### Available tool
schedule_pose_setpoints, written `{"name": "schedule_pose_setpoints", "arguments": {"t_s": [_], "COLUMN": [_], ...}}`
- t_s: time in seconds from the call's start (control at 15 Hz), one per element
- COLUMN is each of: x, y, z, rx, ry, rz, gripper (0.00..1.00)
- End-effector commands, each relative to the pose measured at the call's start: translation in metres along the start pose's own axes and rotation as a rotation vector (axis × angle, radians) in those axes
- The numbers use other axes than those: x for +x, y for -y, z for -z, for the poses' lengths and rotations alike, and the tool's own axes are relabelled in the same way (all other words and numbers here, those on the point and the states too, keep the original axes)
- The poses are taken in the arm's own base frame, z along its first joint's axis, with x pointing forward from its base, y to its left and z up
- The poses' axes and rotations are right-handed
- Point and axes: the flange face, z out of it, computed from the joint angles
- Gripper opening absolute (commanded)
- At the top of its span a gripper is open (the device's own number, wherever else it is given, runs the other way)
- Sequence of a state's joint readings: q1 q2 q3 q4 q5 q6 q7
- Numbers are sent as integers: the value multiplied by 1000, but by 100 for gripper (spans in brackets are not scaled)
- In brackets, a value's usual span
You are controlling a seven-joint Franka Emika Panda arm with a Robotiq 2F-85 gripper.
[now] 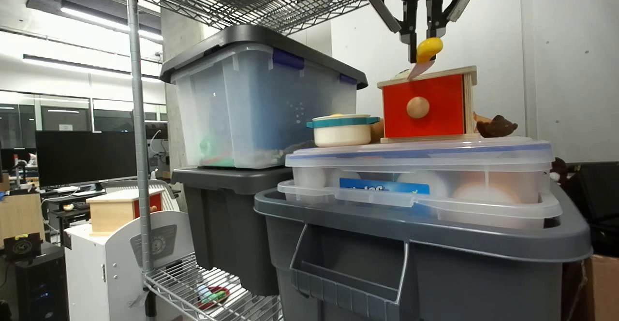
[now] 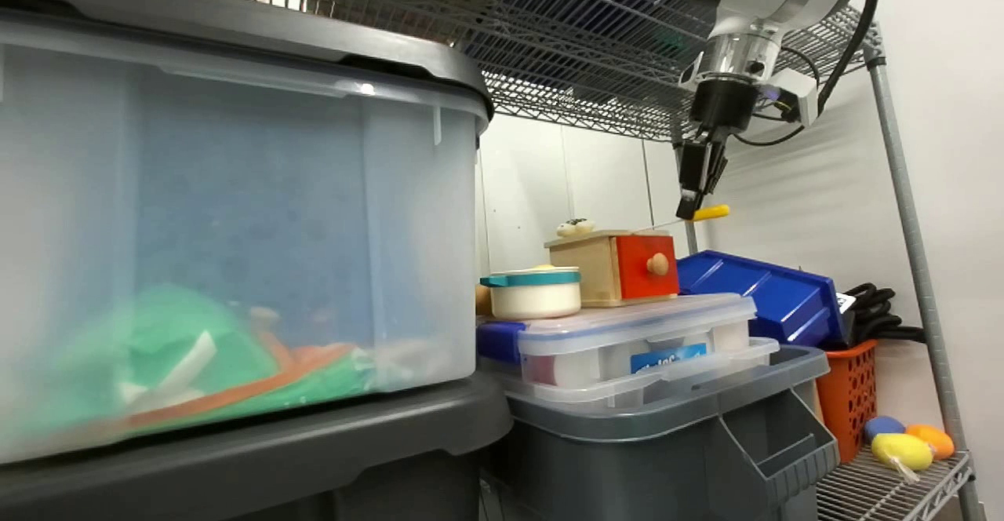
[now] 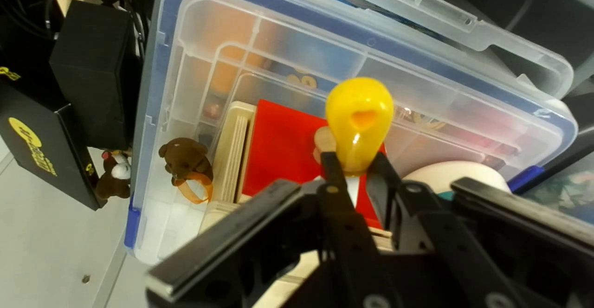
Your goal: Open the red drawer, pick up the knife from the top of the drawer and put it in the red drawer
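Observation:
My gripper (image 1: 422, 59) is shut on the knife (image 1: 429, 50), above the front of the red drawer. In the wrist view, the knife's yellow handle (image 3: 359, 108) sticks out past the fingertips, and part of its pale blade (image 3: 353, 188) shows between the fingers. The blade slants down toward the box's tan top; whether it touches cannot be told. The red drawer (image 1: 437, 110), with its round wooden knob (image 1: 418, 107), looks pushed in flush with its box in both exterior views. In the wrist view, the handle partly covers the knob (image 3: 323, 143).
A cream pot with a teal rim (image 1: 342, 130) stands beside the box on a clear lidded container (image 1: 508, 152). A brown plush bear (image 3: 185, 159) lies on its far side. A small white item (image 2: 575, 227) sits on the box. Large tubs (image 1: 271, 98) and a wire shelf (image 2: 580, 50) surround the spot.

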State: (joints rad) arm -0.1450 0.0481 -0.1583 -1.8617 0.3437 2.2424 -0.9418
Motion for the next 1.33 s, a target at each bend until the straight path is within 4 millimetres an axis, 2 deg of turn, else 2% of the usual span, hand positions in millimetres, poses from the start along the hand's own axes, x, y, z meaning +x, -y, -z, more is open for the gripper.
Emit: {"name": "schedule_pose_setpoints", "arguments": {"t_s": [0.0, 0.8, 1.27], "x": [7, 1, -7], "y": [-3, -1, -4], "z": [7, 7, 0], "rx": [21, 33, 42], "ry": [-6, 8, 16], "rz": [-7, -11, -23], "gripper": [5, 5, 5]}}
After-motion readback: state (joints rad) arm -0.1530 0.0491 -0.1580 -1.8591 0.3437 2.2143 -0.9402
